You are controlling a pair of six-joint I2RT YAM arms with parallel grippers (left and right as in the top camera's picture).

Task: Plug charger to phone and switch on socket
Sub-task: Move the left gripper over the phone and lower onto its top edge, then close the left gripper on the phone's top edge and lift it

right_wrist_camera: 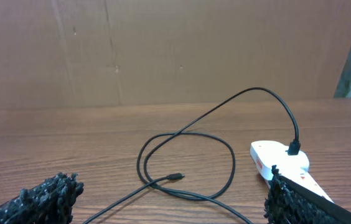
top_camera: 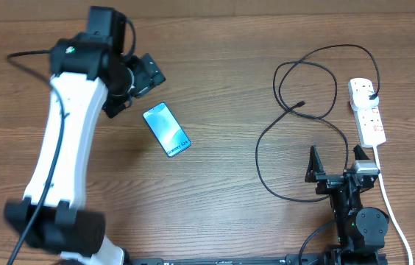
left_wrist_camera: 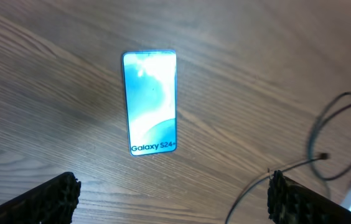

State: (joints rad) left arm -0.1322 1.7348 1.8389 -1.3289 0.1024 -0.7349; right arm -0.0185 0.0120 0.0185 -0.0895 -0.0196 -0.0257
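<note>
Nearest me, the right jaws stand released and empty over the bench (top_camera: pixel 222 66). Just ahead, the charger (top_camera: pixel 301 104) lies looped with its tip loose. Its plug sits in the socket (top_camera: pixel 369 118) at far right. The phone (top_camera: pixel 167 129) lies screen-up left of centre, with the left jaws released just beyond it.

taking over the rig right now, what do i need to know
Left gripper open, empty, near the phone.
Right gripper open, empty, just short of the socket.
Charger: plug sits in the socket, small tip lies loose on the table, well apart from the phone.
Done: plug appears in.
Left: tip into phone, switch socket on; switch position unreadable.
</note>
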